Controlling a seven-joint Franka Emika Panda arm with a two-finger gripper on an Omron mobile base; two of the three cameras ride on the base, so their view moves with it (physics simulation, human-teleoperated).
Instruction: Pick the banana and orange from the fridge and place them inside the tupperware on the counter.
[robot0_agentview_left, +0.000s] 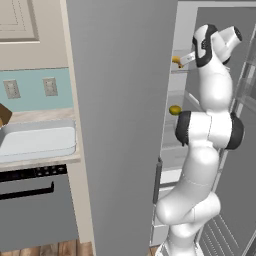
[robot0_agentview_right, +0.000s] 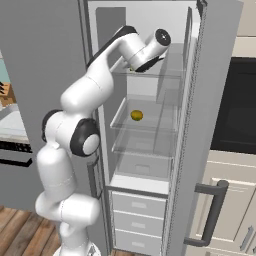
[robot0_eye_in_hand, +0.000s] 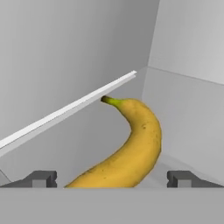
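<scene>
Gripper spread wide inside fridge at upper shelf, banana lying between fingertips, stem toward 11 o'clock; orange on shelf below.

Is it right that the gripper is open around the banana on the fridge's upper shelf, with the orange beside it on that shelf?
Not quite: in the right base view the orange lies one shelf below. The open gripper does straddle the banana.

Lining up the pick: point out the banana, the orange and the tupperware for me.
banana (robot0_eye_in_hand: 131, 148): hand view, middle of its curved body.
orange (robot0_agentview_right: 136, 115): right base view, centre of the fruit on the fridge shelf.
tupperware (robot0_agentview_left: 37, 141): left base view, its inner floor, on the counter.
</scene>
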